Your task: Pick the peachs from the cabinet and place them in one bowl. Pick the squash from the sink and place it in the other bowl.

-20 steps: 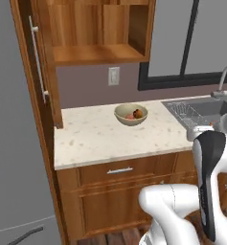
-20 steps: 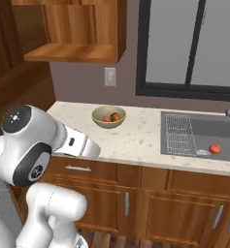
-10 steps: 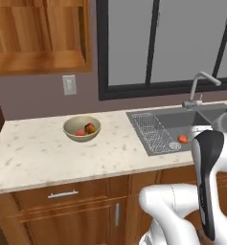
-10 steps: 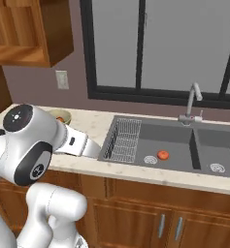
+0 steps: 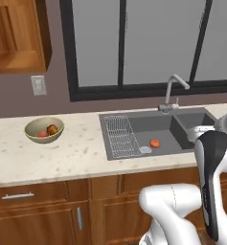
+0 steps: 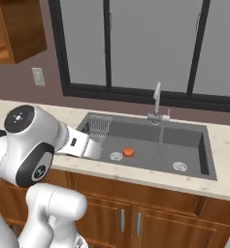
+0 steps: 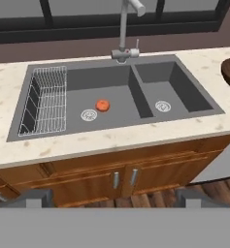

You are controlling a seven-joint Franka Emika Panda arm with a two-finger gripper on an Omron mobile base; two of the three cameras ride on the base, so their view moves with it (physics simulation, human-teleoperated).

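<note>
Orange squash, roundish with no clear long axis, lies in the sink's larger basin beside the drain. You see the pincer wide open, empty. Left base view adds tan bowl holding peaches.

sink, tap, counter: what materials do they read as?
Sink: matte dark grey, looks like composite or stone, no shine. Tap: polished metal, judging by its silvery sheen. Counter: pale speckled slab, probably stone or quartz; laminate is possible, since the render leaves it open.
</note>
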